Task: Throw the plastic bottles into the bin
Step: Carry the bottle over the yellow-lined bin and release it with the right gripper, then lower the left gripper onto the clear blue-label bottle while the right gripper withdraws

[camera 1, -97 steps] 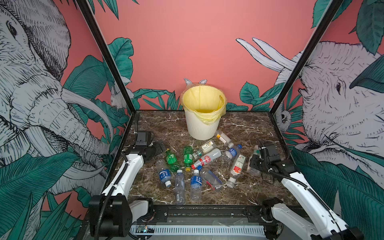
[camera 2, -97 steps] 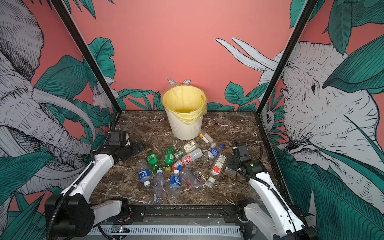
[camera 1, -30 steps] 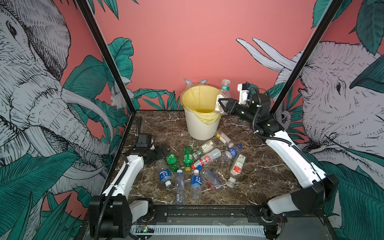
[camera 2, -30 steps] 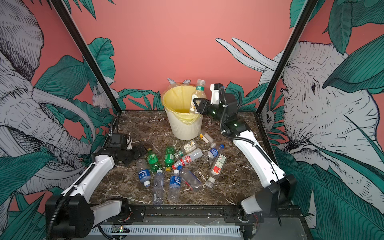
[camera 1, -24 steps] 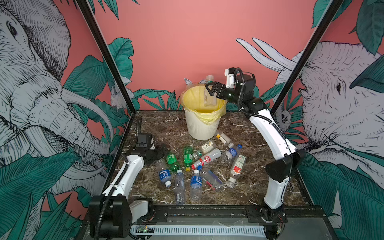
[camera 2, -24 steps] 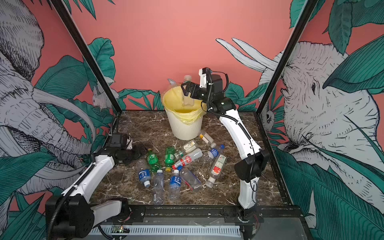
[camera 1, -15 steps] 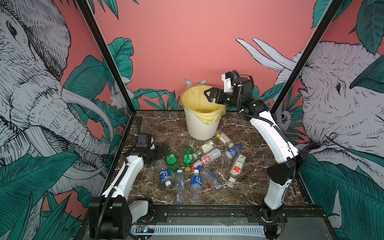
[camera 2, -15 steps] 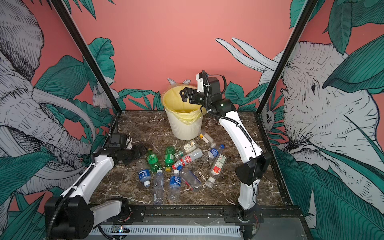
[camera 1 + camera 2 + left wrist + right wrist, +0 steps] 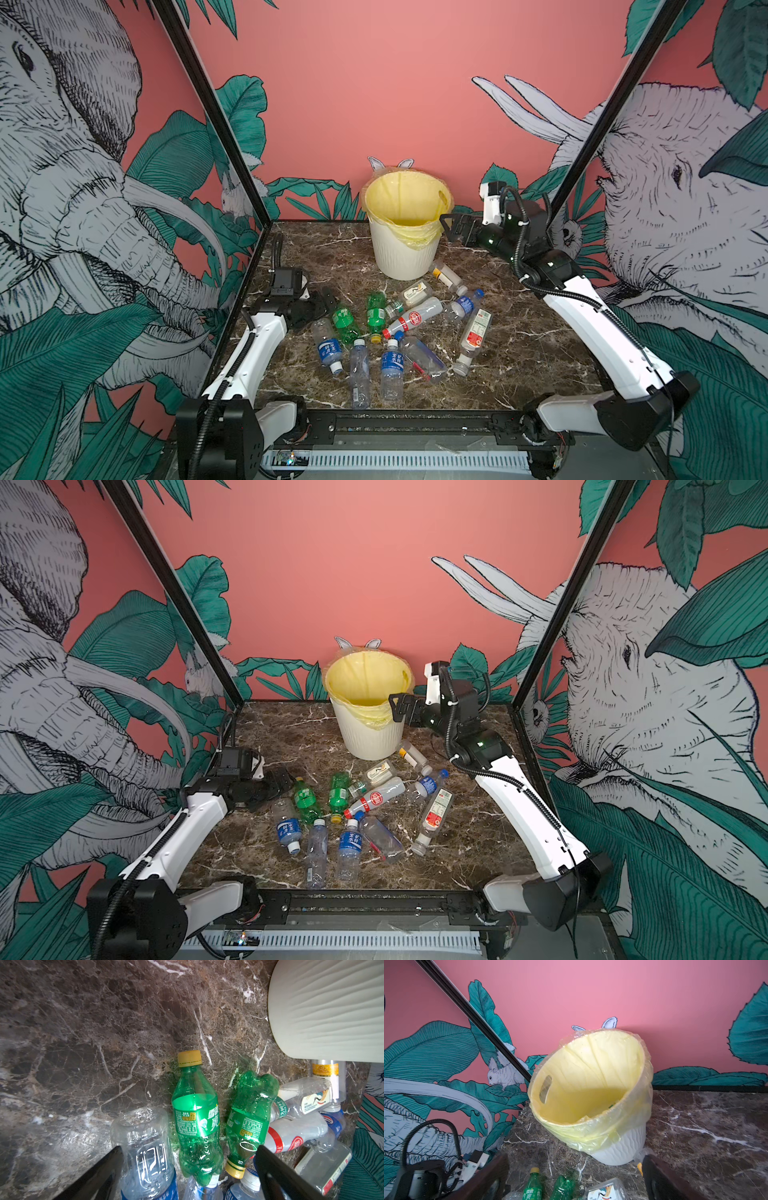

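Black left gripper [image 9: 189, 1148] spread wide, empty; clear and green crinkled plastic bottles [image 9: 415, 318] lie flat just off its tips. Right gripper [image 9: 449, 227] also spread, empty, just beside the yellow-bagged rim of the round ribbed bin [image 9: 405, 255].

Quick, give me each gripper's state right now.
Left gripper: open, holding nothing.
Right gripper: open, holding nothing, beside the bin.

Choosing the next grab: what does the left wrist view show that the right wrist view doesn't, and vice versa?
Left wrist only: the red-label bottle and the boxy clear bottle. Right wrist only: the yellow liner inside the bin, and the left arm. Both: the two green bottles, the crane-label bottle and the bin's white wall.
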Action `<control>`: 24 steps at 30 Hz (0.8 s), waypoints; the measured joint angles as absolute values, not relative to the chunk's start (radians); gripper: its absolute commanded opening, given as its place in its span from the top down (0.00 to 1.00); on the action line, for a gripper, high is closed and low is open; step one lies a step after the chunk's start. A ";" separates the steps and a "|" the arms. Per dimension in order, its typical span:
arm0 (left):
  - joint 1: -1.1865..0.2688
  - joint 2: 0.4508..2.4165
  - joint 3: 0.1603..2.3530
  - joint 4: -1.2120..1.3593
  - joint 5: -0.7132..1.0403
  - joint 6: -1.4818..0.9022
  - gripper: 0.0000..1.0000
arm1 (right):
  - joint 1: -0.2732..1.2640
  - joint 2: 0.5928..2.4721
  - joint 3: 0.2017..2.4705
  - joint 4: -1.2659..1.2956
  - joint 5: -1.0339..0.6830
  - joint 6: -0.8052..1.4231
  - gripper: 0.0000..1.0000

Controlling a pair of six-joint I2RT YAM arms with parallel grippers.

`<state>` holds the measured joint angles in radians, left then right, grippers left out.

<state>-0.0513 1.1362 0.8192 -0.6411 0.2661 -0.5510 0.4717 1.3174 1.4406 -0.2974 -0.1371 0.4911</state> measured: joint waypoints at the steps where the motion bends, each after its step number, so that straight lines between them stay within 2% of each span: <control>1: -0.051 1.132 0.819 -0.645 0.266 -0.553 0.01 | 0.467 1.303 1.415 -0.297 -0.135 0.490 0.01; 24: -0.051 1.002 0.815 -0.773 0.247 -0.584 0.01 | 0.362 0.996 0.998 -0.355 -0.108 0.509 0.01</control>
